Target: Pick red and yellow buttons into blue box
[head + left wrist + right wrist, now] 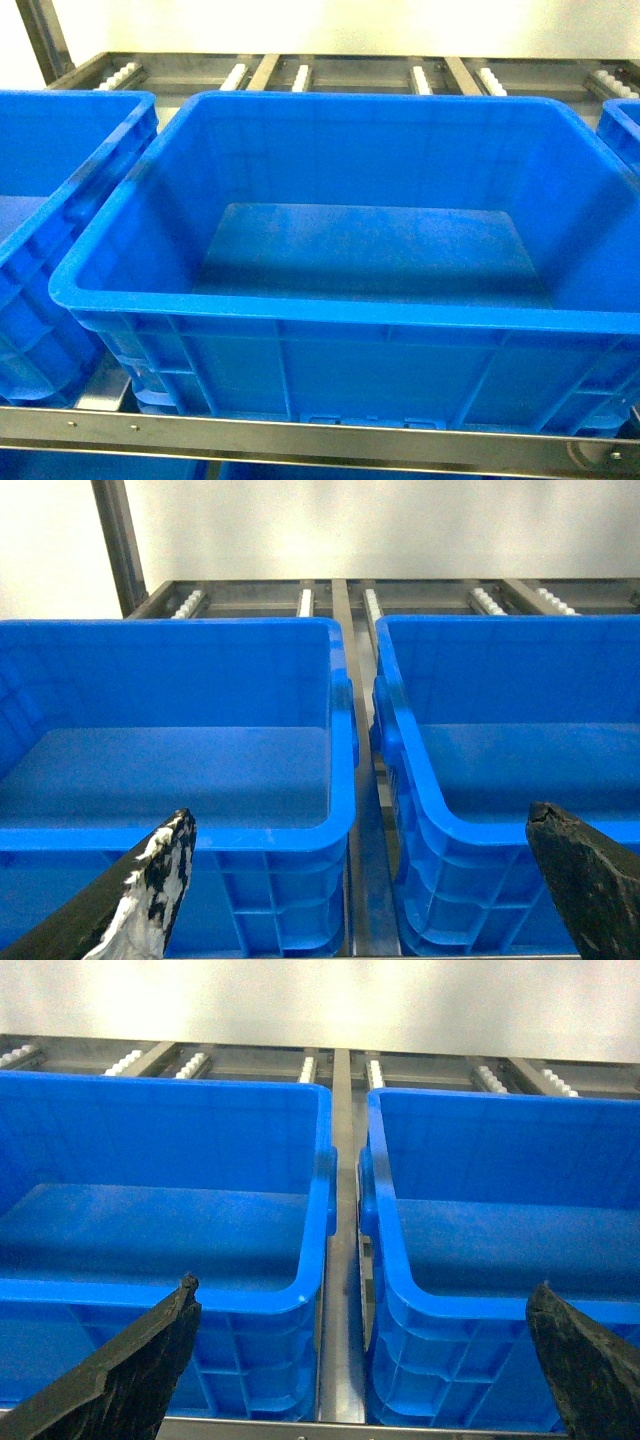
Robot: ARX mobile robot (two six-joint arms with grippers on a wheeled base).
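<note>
At the front edge of a roller rack, the left gripper (360, 900) hung wide open and empty, one white-scuffed fingertip (165, 865) low at the left of its wrist view and its dark partner at the right. The right gripper (365, 1360) stood the same way, spread wide with nothing held. Neither touched anything.

Beyond the left gripper, two crates sat side by side on the rollers, a metal rail (350, 780) running between them; the right wrist camera showed a similar pair. The head camera looked down into the blue box (330, 305), bare inside, its long axis running left to right across the view and its open mouth facing up. Another blue crate (60, 200) sat just beside it on the left, and the corner of a third (622, 125) showed on the right.

The red and yellow buttons appeared in no view, so their position and heading could not be told. The likely risk from here was confusion: with near-identical crates lined up, a button could be dropped into the wrong one, or onto the rail between them.
</note>
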